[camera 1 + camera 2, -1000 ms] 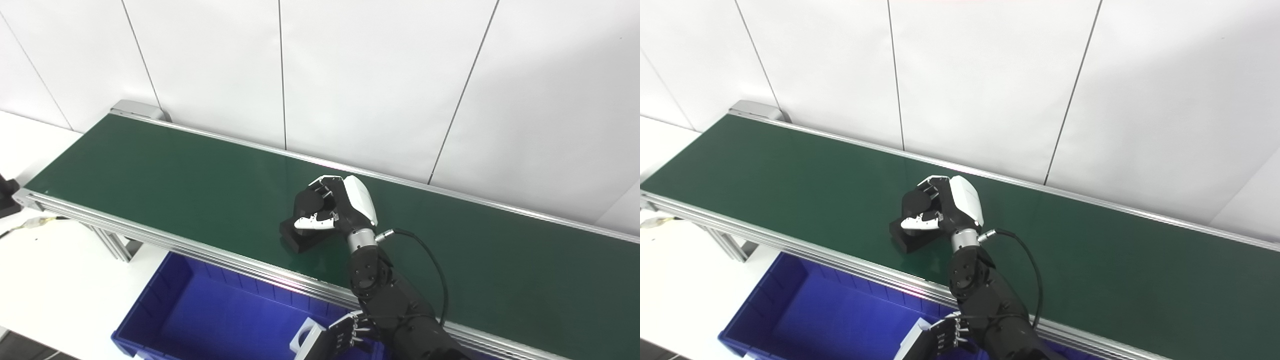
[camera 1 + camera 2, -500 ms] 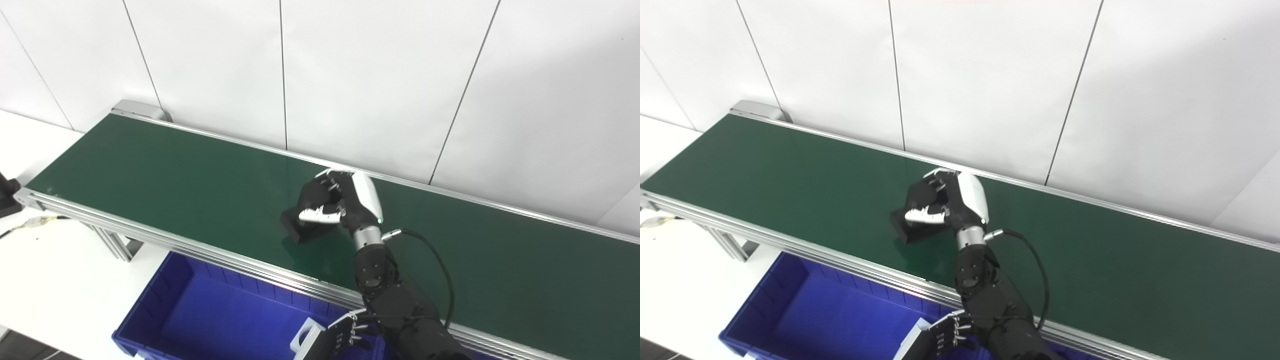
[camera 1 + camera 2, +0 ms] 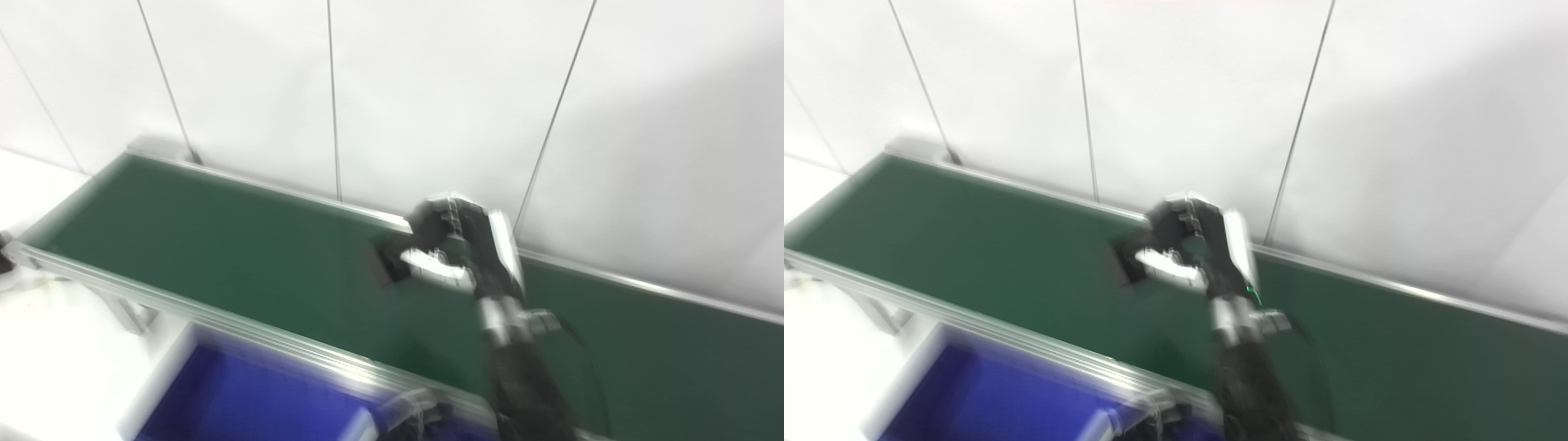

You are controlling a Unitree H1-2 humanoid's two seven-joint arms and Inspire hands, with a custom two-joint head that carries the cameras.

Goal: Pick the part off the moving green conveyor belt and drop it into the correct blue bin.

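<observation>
- Black blocky part (image 3: 388, 262), blurred, sits in the right hand (image 3: 456, 245), whose fingers curl round it above the conveyor belt (image 3: 202, 245)
- Green matte belt runs between silvery metal rails
- Blue plastic bin (image 3: 245, 398) lies below the near rail
- Left hand (image 3: 1160, 419) at the bottom edge is too smeared to judge
- No writing is legible

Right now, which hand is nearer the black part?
Right. The right hand is wrapped around the black part above the belt; the left hand is low by the blue bin.

No legible text or labels.
</observation>
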